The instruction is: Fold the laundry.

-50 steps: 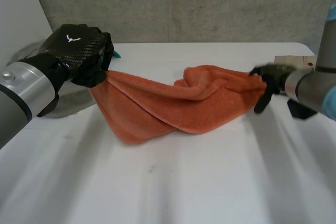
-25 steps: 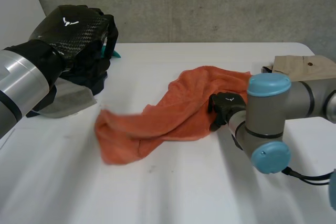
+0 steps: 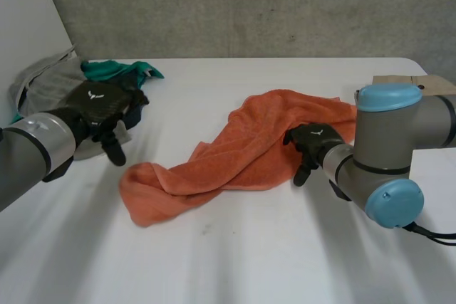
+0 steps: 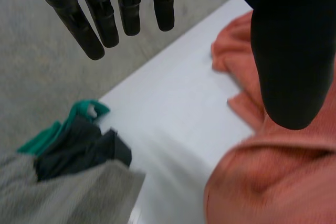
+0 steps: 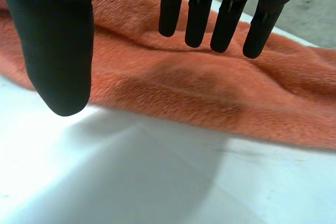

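The orange towel [image 3: 242, 151] lies on the white bench [image 3: 235, 254] in a long, rumpled heap, so I think the job right now is to get it flat before any folding can start. The left hand [image 3: 100, 108] is open and holds nothing. Its fingers are straight, and it hangs near the towel's rolled-up end but does not touch it. The right hand [image 3: 311, 140] is open too, with straight fingers and nothing in them. It is at the edge of the towel, close to the towel's wide end, and I cannot tell if its fingertips touch the fluff. To do this step well, each hand should look for a real corner of the towel and not just grab a lump in the middle. Then each hand should pinch its corner and pull gently away from the other, so the twists come out and the towel lies smooth. A hard tug could drag the whole towel along the bench. The left hand should also take care not to catch the pile of clothes [image 3: 50, 87], grey and green and dark, that sits a little way past the towel's rolled-up end. The towel looks soft and thick and fuzzy. One end is curled over on itself. The other end is wider, with deep wrinkles running along it.
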### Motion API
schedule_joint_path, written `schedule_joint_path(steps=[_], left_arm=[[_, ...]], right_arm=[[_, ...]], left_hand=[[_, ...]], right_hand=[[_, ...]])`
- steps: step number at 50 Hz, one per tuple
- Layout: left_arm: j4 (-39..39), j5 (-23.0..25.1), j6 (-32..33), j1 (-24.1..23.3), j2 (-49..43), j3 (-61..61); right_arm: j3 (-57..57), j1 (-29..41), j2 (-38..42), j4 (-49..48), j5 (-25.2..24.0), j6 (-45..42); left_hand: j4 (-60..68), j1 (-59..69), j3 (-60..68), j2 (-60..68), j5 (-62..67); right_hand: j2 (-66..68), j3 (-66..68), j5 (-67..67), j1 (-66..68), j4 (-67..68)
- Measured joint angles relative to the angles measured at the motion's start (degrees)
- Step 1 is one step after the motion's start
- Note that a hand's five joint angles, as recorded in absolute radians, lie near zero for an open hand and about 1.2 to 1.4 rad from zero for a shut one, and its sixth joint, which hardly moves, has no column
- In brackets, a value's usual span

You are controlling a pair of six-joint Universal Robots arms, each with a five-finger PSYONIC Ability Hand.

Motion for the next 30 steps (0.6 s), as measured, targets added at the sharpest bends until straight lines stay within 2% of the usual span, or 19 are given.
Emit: schedule_joint_path(steps=[7,14,20,22,25,26,27,28,30], left_arm=[[-1.68,4.07,2.48,4.49,-6.56,1.74],[-5.51,7.55,3.60,5.75,-14.15,4.83],[-6.96,7.71,4.01,5.42,-18.28,6.47],[-7.08,6.92,4.28,4.98,-20.51,7.38],[-6.78,5.80,4.50,4.48,-22.37,8.25],[-6.58,5.35,4.56,4.21,-23.01,8.61],[-6.51,5.21,4.58,4.11,-23.22,8.73],[-6.18,4.63,4.63,3.68,-23.98,9.23],[-5.82,4.04,4.64,3.13,-24.51,9.78]], right_arm=[[-1.07,2.22,2.97,-0.74,-0.42,-1.25],[-2.37,3.49,5.03,-2.80,-0.10,-1.51],[-3.01,3.49,5.82,-4.11,-0.09,-2.08],[-3.39,3.33,6.31,-4.82,-0.06,-2.64],[-3.65,3.07,6.60,-5.31,-0.02,-3.13],[-3.68,3.04,6.62,-5.35,-0.01,-3.17],[-3.78,2.89,6.62,-5.50,0.04,-3.33],[-3.85,2.77,6.54,-5.61,0.04,-3.46],[-3.85,2.60,6.23,-5.69,0.15,-3.55]], left_hand=[[0.00,0.04,0.13,0.02,0.08],[6.79,6.40,6.62,6.47,7.59],[8.68,7.82,8.43,8.28,9.44],[12.07,11.92,12.03,11.81,12.77],[22.73,24.27,22.47,22.44,23.27],[30.25,32.62,29.99,30.03,30.64],[30.25,32.62,29.99,30.03,30.64],[43.91,46.51,43.57,43.77,44.02],[51.62,48.93,50.94,51.13,50.22]], right_hand=[[0.00,0.00,0.02,0.00,0.00],[3.89,3.30,6.41,3.86,4.81],[6.53,6.12,8.27,6.08,7.08],[11.41,10.71,9.43,11.02,11.47],[24.81,24.07,17.94,25.19,24.83],[27.14,25.58,19.26,26.69,26.33],[35.38,34.38,28.66,34.75,35.23],[40.41,39.35,38.08,39.05,40.37],[42.28,41.92,41.80,39.27,43.29]])
